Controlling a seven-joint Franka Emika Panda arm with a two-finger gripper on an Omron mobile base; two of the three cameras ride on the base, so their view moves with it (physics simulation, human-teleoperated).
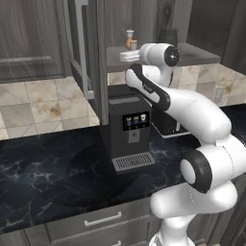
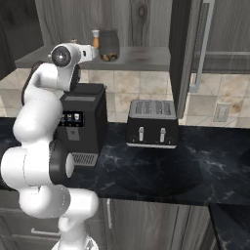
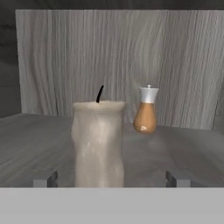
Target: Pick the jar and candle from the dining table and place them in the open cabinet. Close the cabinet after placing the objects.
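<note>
The arm is raised and bent, its hand reaching level into the cabinet (image 1: 91,57). The gripper (image 3: 111,178) is spread wide, released, its fingertips (image 3: 45,179) flanking the candle (image 3: 98,142), which is stood upright on the grey shelf (image 2: 141,58) near the jar (image 2: 109,45).

arm (image 1: 192,115) reaching cabinet (image 1: 91,57), coffee machine (image 1: 129,129)

Dim even rendered light, soft low-resolution blur, faint sheen on black marble counter (image 1: 48,168), no glare

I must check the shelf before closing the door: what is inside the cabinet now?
On the cabinet shelf stand the candle, the jar and a small orange bottle. The arm covers part of the shelf.
</note>
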